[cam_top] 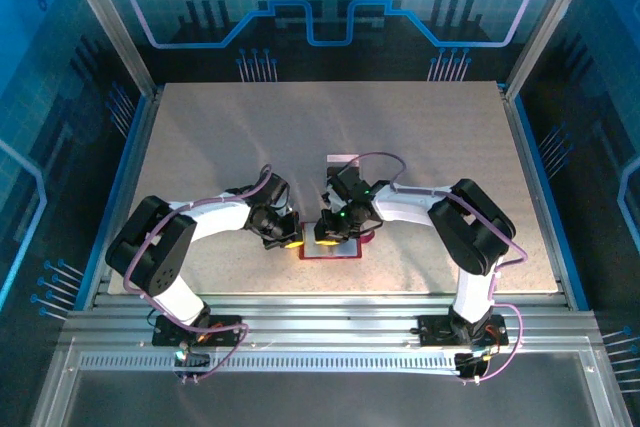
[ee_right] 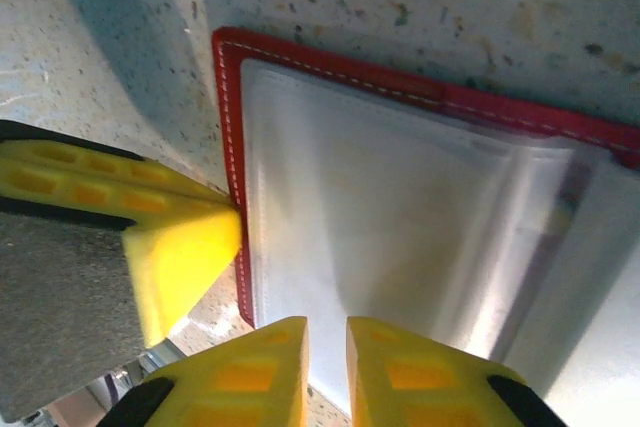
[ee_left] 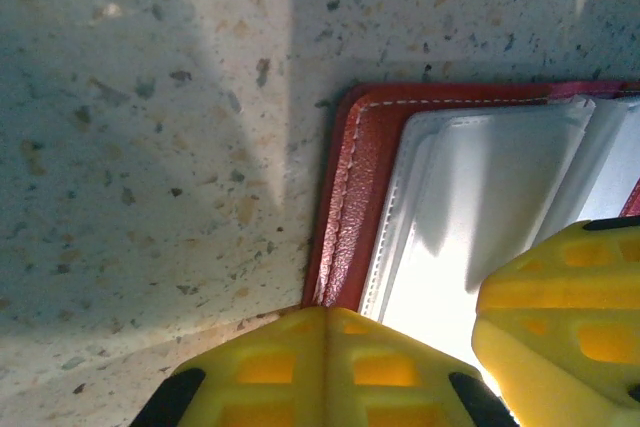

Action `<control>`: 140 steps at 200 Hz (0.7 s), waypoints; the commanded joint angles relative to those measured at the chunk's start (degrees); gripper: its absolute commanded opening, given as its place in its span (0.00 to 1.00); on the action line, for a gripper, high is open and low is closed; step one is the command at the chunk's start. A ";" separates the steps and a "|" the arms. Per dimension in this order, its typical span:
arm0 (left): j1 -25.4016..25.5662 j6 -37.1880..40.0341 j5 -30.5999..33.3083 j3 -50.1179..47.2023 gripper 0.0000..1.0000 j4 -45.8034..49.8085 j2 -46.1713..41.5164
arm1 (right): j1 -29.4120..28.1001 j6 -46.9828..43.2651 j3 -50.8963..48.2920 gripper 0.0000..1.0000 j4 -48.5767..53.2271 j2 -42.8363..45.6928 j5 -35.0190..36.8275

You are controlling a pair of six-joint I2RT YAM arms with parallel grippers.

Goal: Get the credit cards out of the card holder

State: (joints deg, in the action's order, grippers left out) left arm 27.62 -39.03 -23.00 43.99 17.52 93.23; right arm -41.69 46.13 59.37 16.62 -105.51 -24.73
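Top external view: the card holder (cam_top: 338, 252) lies open and flat on the speckled table (cam_top: 250, 127), near the front edge and between the two arms. Both grippers come down on it from either side, the left gripper (cam_top: 289, 241) at its left edge and the right gripper (cam_top: 328, 236) just beside it, over the holder. A small pale rectangle (cam_top: 342, 160) lies on the table behind them; what it is cannot be told.

From the left wrist, the left gripper (ee_left: 325, 325) has its yellow fingertips pressed together, with nothing seen between them, at the edge of the holder's red stitched cover (ee_left: 350, 177).

From the right wrist, the right gripper (ee_right: 326, 337) hangs over the clear pockets (ee_right: 400, 217), its fingertips a slim gap apart and nothing visible in the gap. Glare on the plastic hides whether the credit cards sit inside.
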 commanded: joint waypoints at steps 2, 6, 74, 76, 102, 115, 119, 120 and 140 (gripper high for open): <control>0.41 -0.35 -0.35 0.35 0.01 1.99 0.91 | -0.52 -1.34 1.18 0.21 3.86 0.02 2.52; 0.42 -0.35 -0.29 0.35 0.01 1.99 0.90 | -0.58 -1.39 1.14 0.21 4.15 0.07 2.78; 0.42 -0.29 0.06 0.66 0.01 2.78 0.64 | -0.06 -1.58 -0.09 0.24 4.65 1.76 3.89; 0.42 -0.29 0.00 0.66 0.01 2.74 0.64 | -0.06 -1.57 -0.08 0.24 4.60 1.86 3.88; 0.38 -0.66 0.49 0.84 0.01 2.72 -0.84 | 0.21 -1.57 -0.57 0.25 4.21 2.32 3.56; 0.42 -0.79 0.91 1.15 0.01 3.08 -2.13 | 0.32 -1.49 -0.94 0.25 3.99 2.56 3.60; 0.42 -0.82 1.08 1.34 0.01 3.13 -2.57 | 0.37 -1.42 -0.99 0.25 3.90 2.62 3.57; 0.42 -0.85 1.06 1.35 0.01 3.09 -2.68 | 0.38 -1.45 -1.05 0.25 3.88 2.65 3.56; 0.62 -1.70 1.03 1.50 0.04 2.22 -4.54 | 0.43 -1.31 -1.51 0.25 3.42 2.68 3.38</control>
State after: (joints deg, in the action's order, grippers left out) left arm 27.62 -39.07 -22.63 44.10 18.31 92.12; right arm -41.56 45.17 59.13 18.96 -104.44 -22.46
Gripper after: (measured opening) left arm 0.044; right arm 0.247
